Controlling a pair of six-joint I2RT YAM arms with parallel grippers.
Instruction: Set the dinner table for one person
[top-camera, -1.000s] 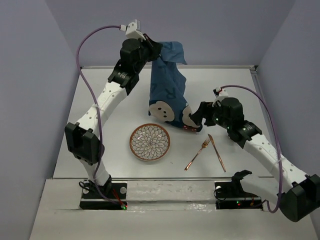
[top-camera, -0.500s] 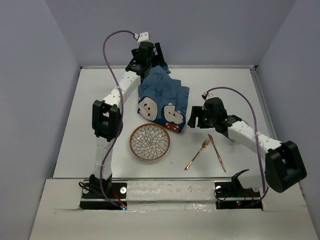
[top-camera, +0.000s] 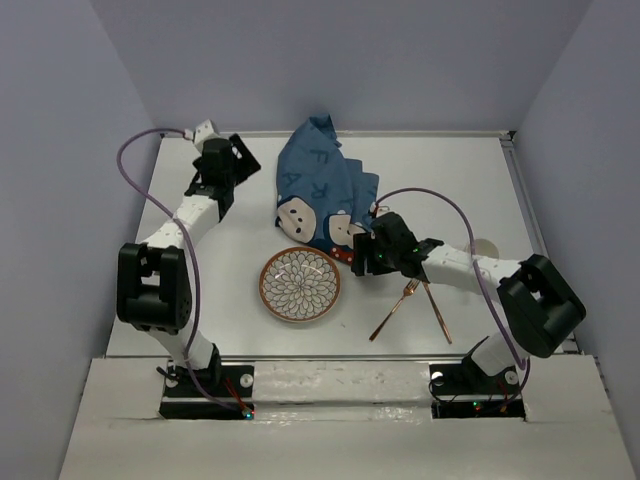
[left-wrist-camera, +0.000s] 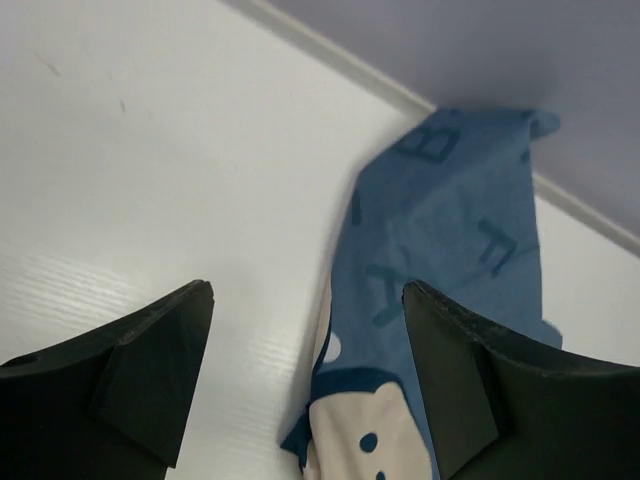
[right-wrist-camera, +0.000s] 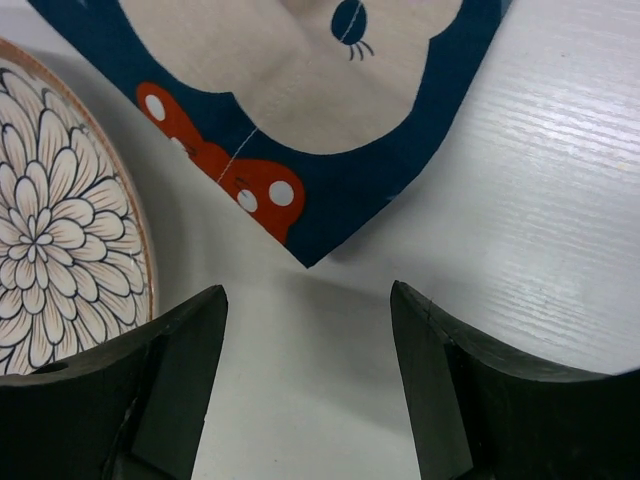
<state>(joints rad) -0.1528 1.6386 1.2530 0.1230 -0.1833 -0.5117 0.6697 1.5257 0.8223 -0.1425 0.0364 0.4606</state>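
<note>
The dark blue cloth mat (top-camera: 318, 190) lies rumpled on the white dinner table (top-camera: 200, 260), its far corner up against the back wall. The left gripper (top-camera: 245, 165) hovers open to the mat's left. In the left wrist view the mat (left-wrist-camera: 450, 230) shows ahead, below the open gripper (left-wrist-camera: 305, 350). The right gripper (top-camera: 362, 256) is open just off the mat's near corner. That corner (right-wrist-camera: 300, 100) points at the empty gap of the gripper (right-wrist-camera: 305, 330). A patterned plate (top-camera: 300, 285) sits in front of the mat.
A copper fork (top-camera: 397, 308) and knife (top-camera: 435, 307) lie side by side right of the plate, under the right forearm. The plate's rim (right-wrist-camera: 50, 270) is close to the right gripper's left finger. Grey walls enclose the table at the back and both sides.
The left gripper let go of the mat and swung left and down. The mat dropped from hanging onto the table. The right gripper moved left toward the mat's near corner.
</note>
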